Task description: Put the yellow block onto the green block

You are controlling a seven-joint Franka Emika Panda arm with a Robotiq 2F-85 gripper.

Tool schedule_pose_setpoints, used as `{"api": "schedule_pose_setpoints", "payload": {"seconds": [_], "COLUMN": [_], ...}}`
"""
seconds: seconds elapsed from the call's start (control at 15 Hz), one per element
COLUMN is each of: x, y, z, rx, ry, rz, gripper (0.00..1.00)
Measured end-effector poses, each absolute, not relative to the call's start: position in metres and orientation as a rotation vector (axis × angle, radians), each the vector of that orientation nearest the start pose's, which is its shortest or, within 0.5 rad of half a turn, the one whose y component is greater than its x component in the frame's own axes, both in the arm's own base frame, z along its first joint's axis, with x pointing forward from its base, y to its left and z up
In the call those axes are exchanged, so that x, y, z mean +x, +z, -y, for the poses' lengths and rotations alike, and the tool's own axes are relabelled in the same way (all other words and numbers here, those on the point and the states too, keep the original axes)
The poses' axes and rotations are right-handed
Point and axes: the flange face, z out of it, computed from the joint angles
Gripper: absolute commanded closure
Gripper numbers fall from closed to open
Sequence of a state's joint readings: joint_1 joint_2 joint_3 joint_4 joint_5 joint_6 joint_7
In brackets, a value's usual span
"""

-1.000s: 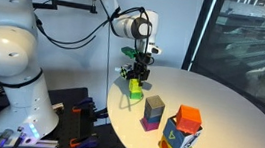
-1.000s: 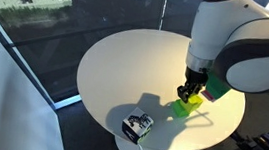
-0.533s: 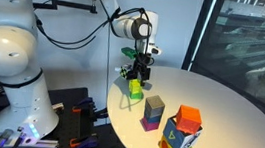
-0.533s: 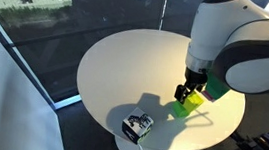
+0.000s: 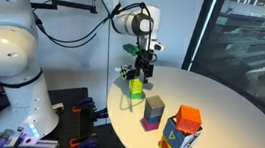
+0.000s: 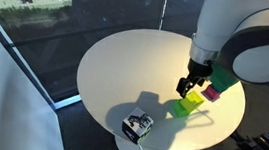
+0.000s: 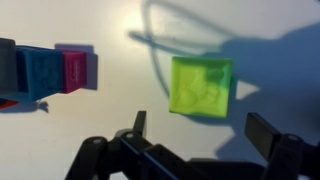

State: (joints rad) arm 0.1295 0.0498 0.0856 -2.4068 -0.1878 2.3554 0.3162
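Observation:
In an exterior view the yellow block (image 5: 133, 83) sits on top of the green block (image 5: 134, 95), near the round table's edge. My gripper (image 5: 139, 72) hangs just above this stack, open and holding nothing. In an exterior view the stack (image 6: 183, 106) reads as one lime-coloured lump below the gripper (image 6: 186, 89). The wrist view looks straight down on the yellow block's top face (image 7: 202, 85), tinted greenish in shadow. The green block is hidden under it. The gripper (image 7: 204, 135) stands spread wide, clear of the block.
A grey block on a blue one on a magenta one (image 5: 153, 112) stands close beside the stack, also in the wrist view (image 7: 45, 70). A multicoloured pile with an orange top (image 5: 181, 133) and a patterned cube (image 6: 136, 124) sit near the white table's rim (image 6: 100, 117).
The jaws went from shut on the yellow block to fully open, leaving it on the green block. The gripper has risen slightly above the stack.

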Motion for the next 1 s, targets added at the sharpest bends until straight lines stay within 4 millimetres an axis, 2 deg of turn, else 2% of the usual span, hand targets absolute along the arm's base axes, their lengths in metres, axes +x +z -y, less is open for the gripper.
{"api": "schedule_pose_setpoints", "payload": {"seconds": [0.53,1.0], "x": [0.474,0.459], "y": [0.321,0.357], "z": [-0.069,-0.031], "rx": [-3.241,-3.255], "ry": [0.063,0.163], "rz": [0.066,0.027], "gripper": [0.00,0.00]}}
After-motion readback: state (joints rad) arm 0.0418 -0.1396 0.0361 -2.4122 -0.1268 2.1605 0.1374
